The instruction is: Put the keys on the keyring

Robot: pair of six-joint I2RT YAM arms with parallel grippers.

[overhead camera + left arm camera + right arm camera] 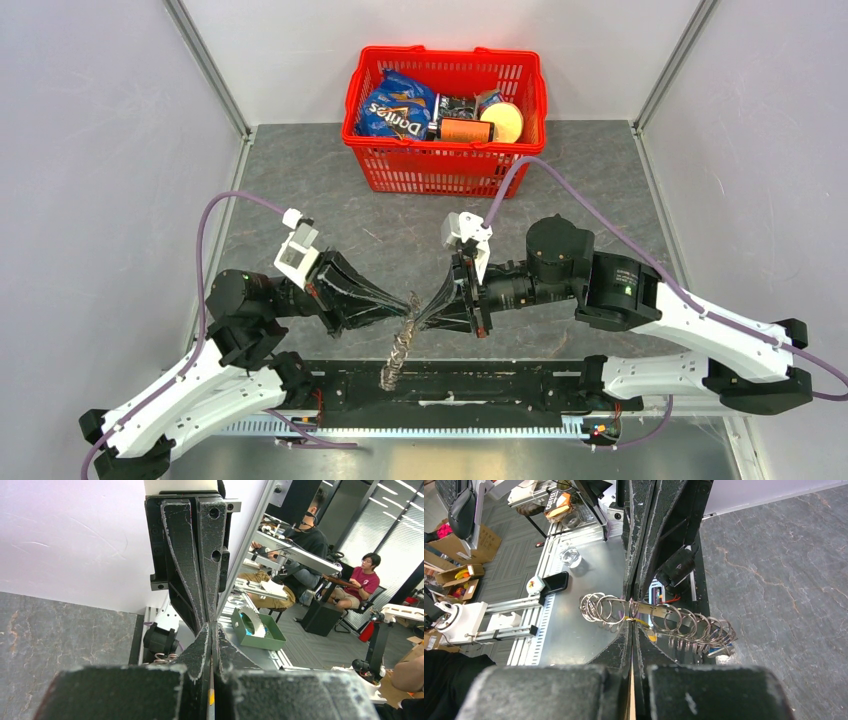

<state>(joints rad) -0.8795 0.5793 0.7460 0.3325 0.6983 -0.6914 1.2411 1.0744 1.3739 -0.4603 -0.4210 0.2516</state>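
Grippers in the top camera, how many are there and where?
2. The left gripper points in from the left and the right gripper from the right, tips meeting in the middle at the keyring. None look hidden.

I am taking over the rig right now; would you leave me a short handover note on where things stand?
Left gripper: jaws shut. Right gripper: jaws shut, tip to tip with the left.
Keyring: a string of metal rings hanging in the air from where the tips meet; which gripper bears it I cannot tell.
Yellow key: a yellow bit shows among the rings by the tips, probably it. Blue key: not made out.
Done: keyring is held up. Left: thread on, or confirm, both keys.
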